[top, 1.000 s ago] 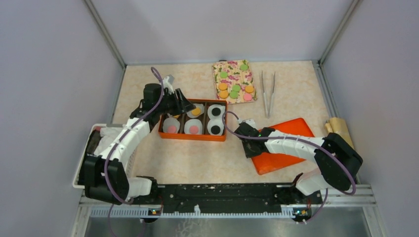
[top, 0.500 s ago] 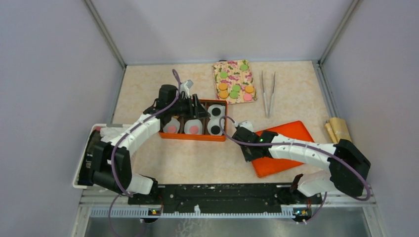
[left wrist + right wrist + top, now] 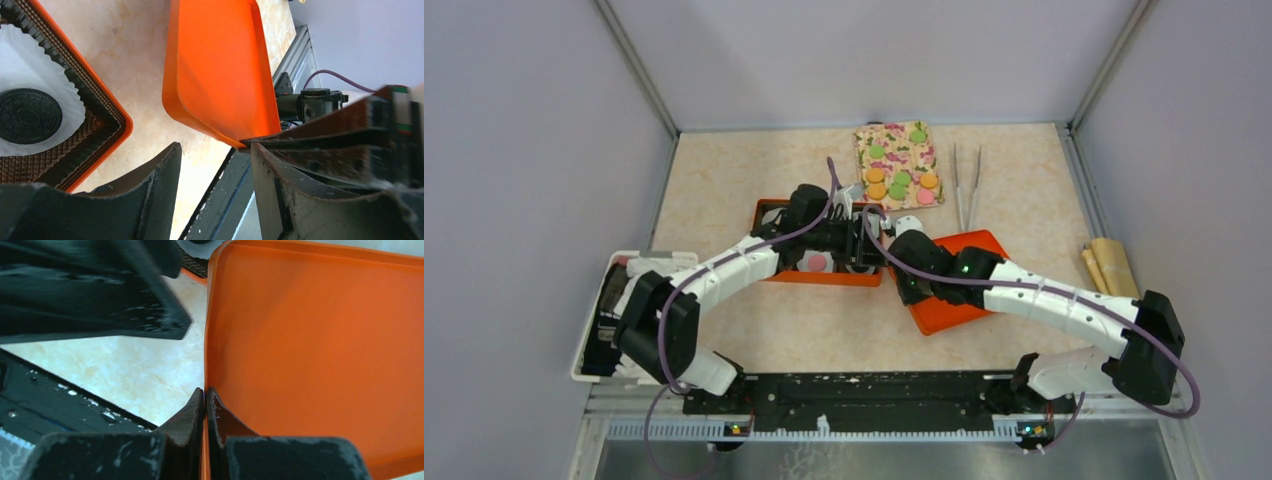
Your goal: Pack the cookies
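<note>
Now: right jaws clamped on orange lid (image 3: 320,340) rim; left jaws apart, empty, near black cookie (image 3: 27,115).

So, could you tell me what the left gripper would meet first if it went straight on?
Probably the orange lid, held by the right gripper, just ahead of its fingers; depth is unclear.

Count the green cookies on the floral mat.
4 green cookies on the floral mat: one by its far left corner, one by its far right corner, two close together near its middle. None of the mat is covered.
</note>
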